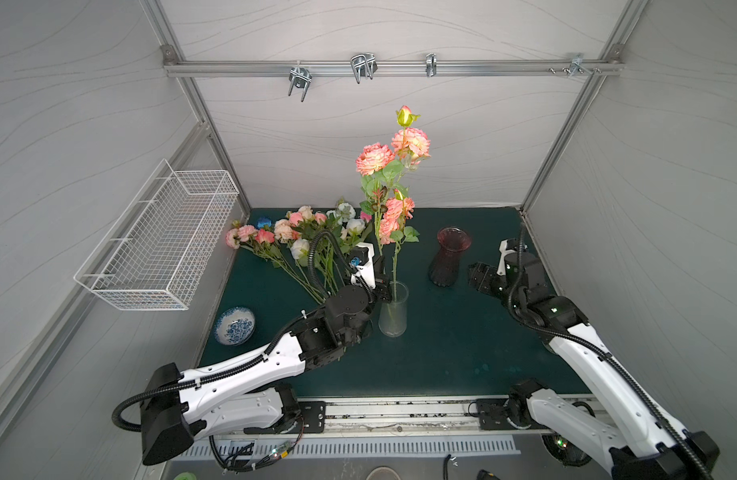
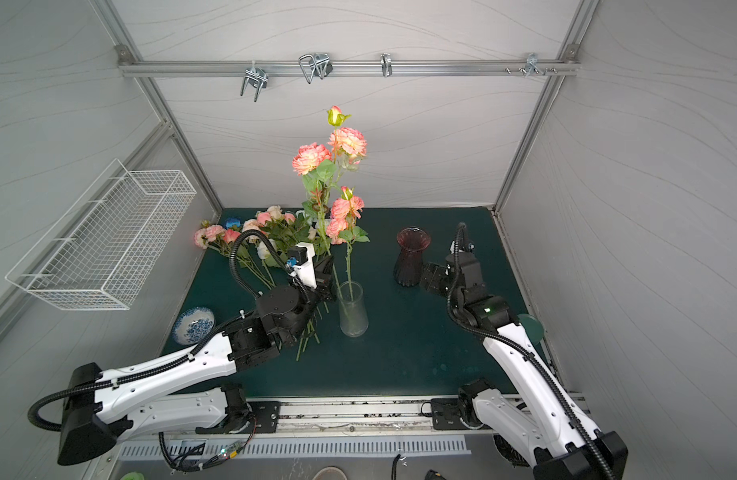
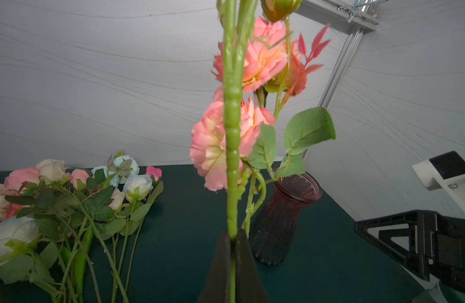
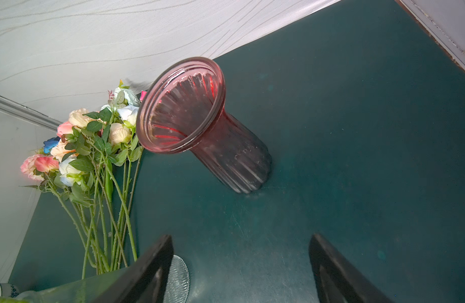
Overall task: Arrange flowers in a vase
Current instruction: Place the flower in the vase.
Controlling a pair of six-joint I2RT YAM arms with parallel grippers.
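Clear glass vase (image 1: 394, 311) upright mid-mat, with one peach-pink spray (image 1: 396, 216) standing in it. Taller peach-pink spray (image 1: 375, 158) upright just beside the rim. Loose flowers (image 1: 300, 237) in pink, white and pale blue heaped flat at back left, blooms toward the wall.

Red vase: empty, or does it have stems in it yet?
Empty. The right wrist view looks into the red vase: only ribbed glass inside, no stems. In both top views nothing sticks out of it.

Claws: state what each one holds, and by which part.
The left claw is shut on a tall pink-bloomed flower stem, gripping its bare green lower part, well below the blooms. The right claw is open and holds nothing.
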